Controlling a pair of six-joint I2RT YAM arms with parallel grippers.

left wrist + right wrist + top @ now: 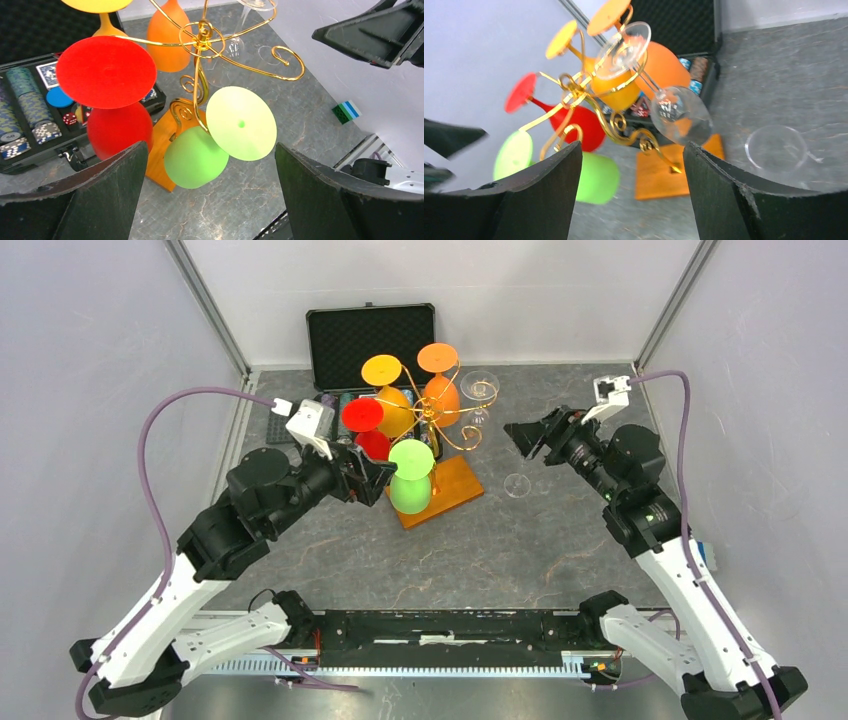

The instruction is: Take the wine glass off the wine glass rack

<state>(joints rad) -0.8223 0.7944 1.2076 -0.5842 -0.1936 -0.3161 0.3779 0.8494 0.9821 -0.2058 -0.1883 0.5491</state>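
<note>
The golden wire rack (432, 418) stands on its orange-brown wooden base (448, 492) at mid table. Upside-down glasses hang from it: green (410, 472), red (363, 422), yellow (385, 380), orange (439, 375) and a clear one (480, 390). My left gripper (375, 477) is open and empty, just left of the green glass (195, 157), which shows between its fingers with a gap on both sides. My right gripper (525, 436) is open and empty, to the right of the rack and facing the clear hanging glass (681, 116).
Another clear glass (517, 485) rests on the table right of the base, also in the right wrist view (776, 147). An open black case of chips (370, 340) lies behind the rack. A small green and blue block (346, 111) sits near the right wall.
</note>
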